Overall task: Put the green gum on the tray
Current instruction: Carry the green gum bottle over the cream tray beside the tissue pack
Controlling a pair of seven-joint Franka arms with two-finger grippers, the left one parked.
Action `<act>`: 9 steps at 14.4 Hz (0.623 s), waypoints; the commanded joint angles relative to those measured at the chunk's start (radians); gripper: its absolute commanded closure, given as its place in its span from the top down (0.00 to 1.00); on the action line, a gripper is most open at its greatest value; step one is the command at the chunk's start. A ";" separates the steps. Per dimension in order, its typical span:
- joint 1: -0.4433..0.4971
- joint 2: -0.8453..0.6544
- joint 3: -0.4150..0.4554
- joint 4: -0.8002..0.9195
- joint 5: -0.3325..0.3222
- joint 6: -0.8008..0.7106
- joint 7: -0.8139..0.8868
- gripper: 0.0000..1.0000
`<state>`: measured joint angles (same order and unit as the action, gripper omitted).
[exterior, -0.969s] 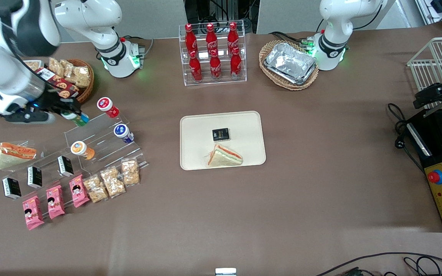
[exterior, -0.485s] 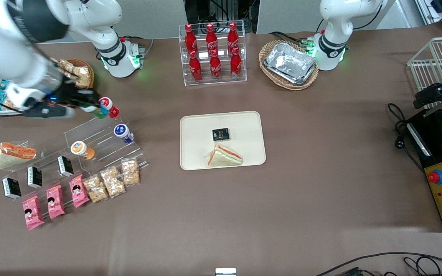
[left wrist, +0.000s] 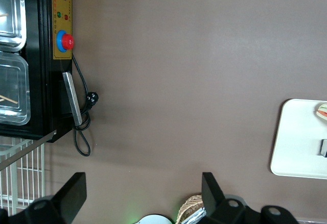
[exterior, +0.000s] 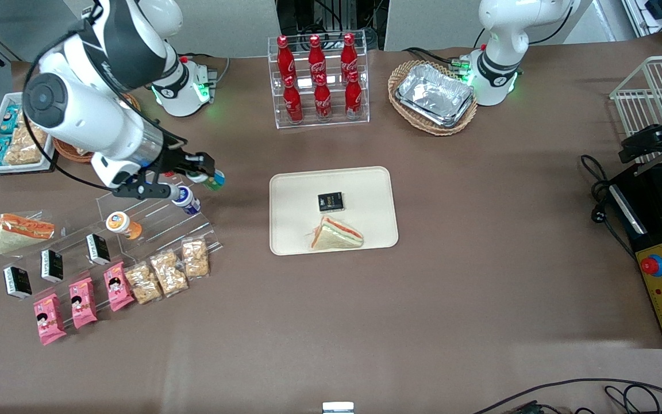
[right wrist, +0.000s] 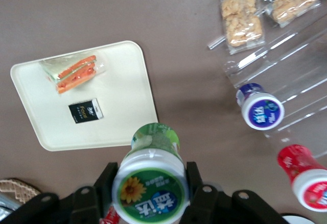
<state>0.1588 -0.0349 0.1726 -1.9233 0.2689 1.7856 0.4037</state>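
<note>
My right gripper (exterior: pixel 207 177) is shut on the green gum (exterior: pixel 214 181), a small bottle with a green-and-white lid. It holds the bottle in the air between the clear display stand and the cream-beige tray (exterior: pixel 293 201). In the right wrist view the green gum (right wrist: pixel 151 183) sits between the two black fingers (right wrist: pixel 198 188), lid toward the camera. The tray (right wrist: pixel 122 96) shows there with a black packet (right wrist: pixel 85 110) and a wrapped sandwich (right wrist: pixel 72 71) on it. In the front view the black packet (exterior: pixel 330 201) and sandwich (exterior: pixel 337 234) lie in the tray's middle.
A clear stepped stand (exterior: pixel 153 213) holds a blue-lidded bottle (exterior: pixel 185 200), an orange-lidded bottle (exterior: pixel 122 224), black packets and snack bags. The red-lidded bottle (right wrist: pixel 305 177) shows in the wrist view. A cola bottle rack (exterior: pixel 318 80) and a wicker basket of foil trays (exterior: pixel 433 95) stand farther from the front camera.
My right gripper has lifted the green gum off the display stand and carried it sideways toward the tray. The arm has swung in over the table with it.
</note>
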 commanded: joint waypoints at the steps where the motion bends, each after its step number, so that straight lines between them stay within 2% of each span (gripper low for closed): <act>1: 0.086 0.072 0.011 -0.003 0.020 0.128 0.114 0.20; 3: 0.142 0.122 0.011 -0.013 0.000 0.208 0.196 0.20; 9: 0.292 0.263 0.011 -0.016 -0.128 0.320 0.380 0.20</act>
<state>0.3931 0.1717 0.1872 -1.9480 0.1913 2.0591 0.7082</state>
